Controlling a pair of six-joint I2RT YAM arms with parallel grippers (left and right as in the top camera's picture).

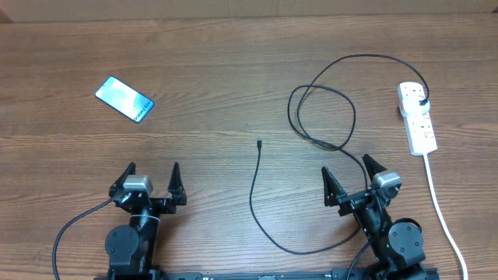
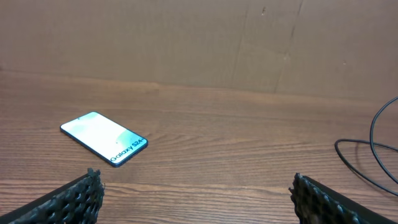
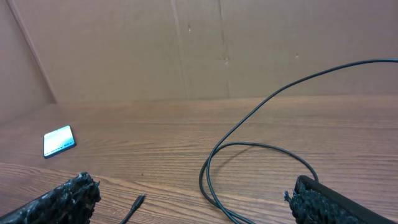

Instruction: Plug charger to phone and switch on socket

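Observation:
The phone [image 1: 124,99], screen lit blue, lies flat at the far left; it also shows in the left wrist view [image 2: 103,138] and the right wrist view [image 3: 59,141]. The black charger cable [image 1: 322,117] loops at the centre right; its plug sits in the white socket strip [image 1: 416,117] at the far right. Its connector tip [image 1: 258,144] lies free mid-table and shows in the right wrist view [image 3: 138,201]. My left gripper [image 1: 153,173] is open and empty near the front left. My right gripper [image 1: 347,169] is open and empty, with the cable lying on the table below its fingers.
The socket's thick white lead [image 1: 440,204] runs from the strip down to the front right edge. A brown cardboard wall [image 2: 199,43] stands along the table's far side. The wooden table top [image 1: 202,93] lies bare between phone and cable.

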